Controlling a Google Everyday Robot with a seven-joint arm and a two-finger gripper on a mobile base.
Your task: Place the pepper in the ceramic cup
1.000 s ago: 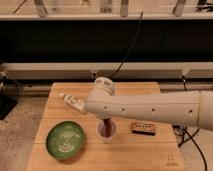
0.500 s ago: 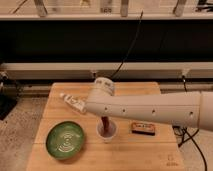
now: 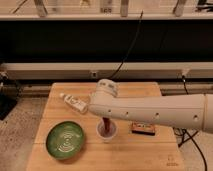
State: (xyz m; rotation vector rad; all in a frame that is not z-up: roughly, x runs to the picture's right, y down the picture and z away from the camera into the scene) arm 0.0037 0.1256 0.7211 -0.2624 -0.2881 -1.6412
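The ceramic cup (image 3: 107, 134) is small and whitish-grey and stands on the wooden table (image 3: 150, 155), just right of the green plate. A dark red-brown pepper (image 3: 106, 125) hangs upright from under my arm, its lower end inside the cup's mouth. My gripper (image 3: 105, 120) is directly above the cup, mostly hidden under the thick white arm (image 3: 150, 112) that reaches in from the right.
A round green plate (image 3: 65, 140) sits at the front left of the table. A white bottle (image 3: 75, 103) lies at the back left. A dark box with an orange label (image 3: 142, 129) lies right of the cup, partly under my arm.
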